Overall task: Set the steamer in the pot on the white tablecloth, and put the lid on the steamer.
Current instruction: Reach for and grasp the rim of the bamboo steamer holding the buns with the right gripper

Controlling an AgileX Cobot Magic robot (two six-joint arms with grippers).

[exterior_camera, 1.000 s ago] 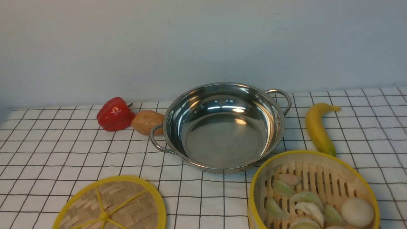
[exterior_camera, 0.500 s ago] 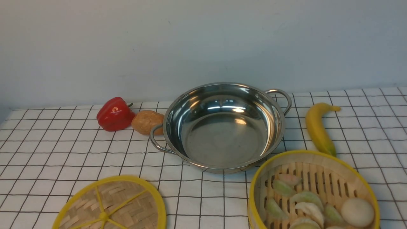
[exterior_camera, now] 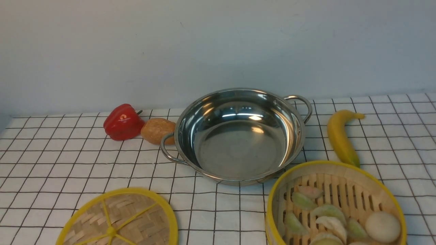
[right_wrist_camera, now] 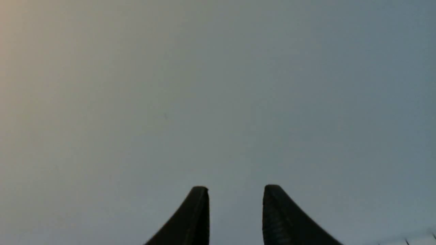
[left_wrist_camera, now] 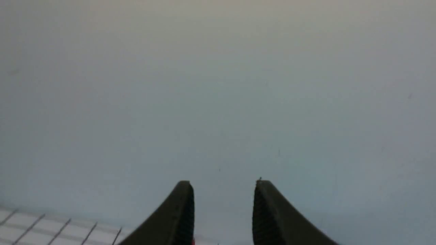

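Note:
The steel pot (exterior_camera: 238, 136) stands empty in the middle of the white tablecloth (exterior_camera: 51, 160). At the front right sits the bamboo steamer (exterior_camera: 335, 204), its slatted floor carrying pale dumplings and a bun. The woven lid (exterior_camera: 119, 217) lies flat at the front left. Neither arm shows in the front view. In the left wrist view my left gripper (left_wrist_camera: 223, 185) points at the bare wall, open, with nothing between its fingers. In the right wrist view my right gripper (right_wrist_camera: 235, 190) also faces the wall, open and empty.
A red bell pepper (exterior_camera: 123, 121) and a brown potato (exterior_camera: 157, 130) lie just left of the pot's handle. A yellow banana (exterior_camera: 340, 136) lies to the pot's right, behind the steamer. A plain wall runs along the back of the table.

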